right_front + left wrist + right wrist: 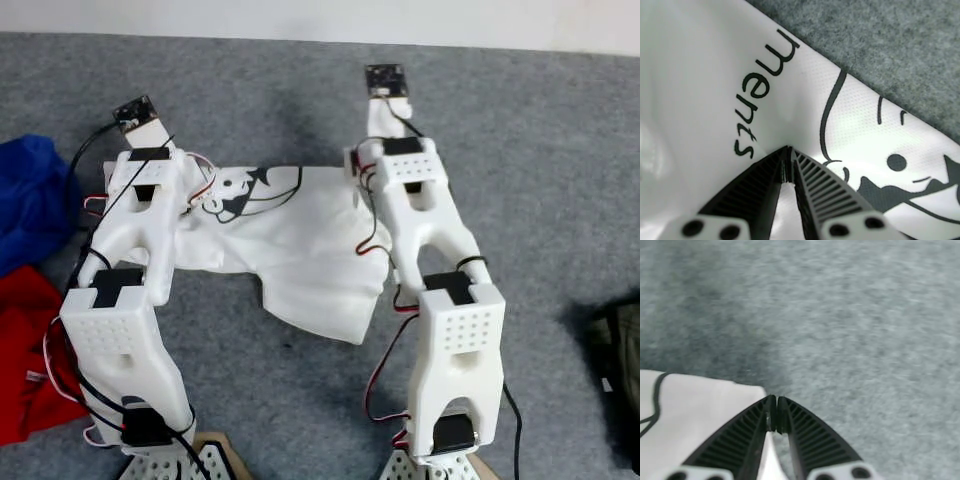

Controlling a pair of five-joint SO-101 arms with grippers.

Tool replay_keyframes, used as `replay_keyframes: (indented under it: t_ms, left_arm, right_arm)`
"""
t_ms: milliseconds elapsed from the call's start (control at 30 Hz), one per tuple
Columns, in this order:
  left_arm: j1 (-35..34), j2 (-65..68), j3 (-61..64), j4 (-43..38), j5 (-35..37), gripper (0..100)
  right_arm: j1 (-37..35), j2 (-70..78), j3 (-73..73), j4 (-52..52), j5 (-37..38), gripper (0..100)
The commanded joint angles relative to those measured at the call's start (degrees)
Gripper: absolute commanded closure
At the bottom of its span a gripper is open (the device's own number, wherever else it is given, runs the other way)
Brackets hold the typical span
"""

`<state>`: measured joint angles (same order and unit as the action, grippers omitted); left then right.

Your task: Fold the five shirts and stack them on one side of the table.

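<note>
While the white shirt [310,250] lies crumpled on the grey tabletop [540,150], both arms stretch forward over it, left fingers [815,185] pinching cloth beside its print, right fingers [805,432] pinching its corner

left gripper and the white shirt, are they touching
Touching. The left wrist view shows the left gripper shut on the white shirt, with the cloth creasing up into its closed tips.

Grey felt-covered table [540,150]. White shirt [300,240] spread at centre. Blue shirt [30,200], red shirt [25,340] at left edge. Dark garment [615,350] at right edge.
</note>
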<state>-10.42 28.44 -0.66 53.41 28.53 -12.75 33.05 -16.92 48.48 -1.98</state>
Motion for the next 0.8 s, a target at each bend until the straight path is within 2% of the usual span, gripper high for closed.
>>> replay_keyframes:
  t_ms: [0, 167, 367, 567, 767]
  left_arm:
    - [-0.84, 0.04, -1.71, -0.7, 0.26, 99]
    - [-0.84, 0.04, -1.8, -0.7, 0.26, 99]
    - [-1.19, -0.4, -1.98, -0.53, 0.26, 97]
    - [-1.8, -0.4, -1.63, -0.35, 0.26, 80]
    - [-1.8, -0.4, -1.45, -0.35, 0.35, 79]
  right_arm:
    - [1.71, -0.92, -4.09, -0.04, 0.79, 97.7]
    - [1.89, -1.45, -4.0, 0.4, 0.7, 96.6]
    - [-1.89, -1.63, -8.48, 11.82, 0.88, 82.0]
    - [-2.86, -1.63, -14.55, 24.04, 0.88, 81.8]
    - [-2.86, -1.63, -14.46, 31.34, 0.97, 81.8]
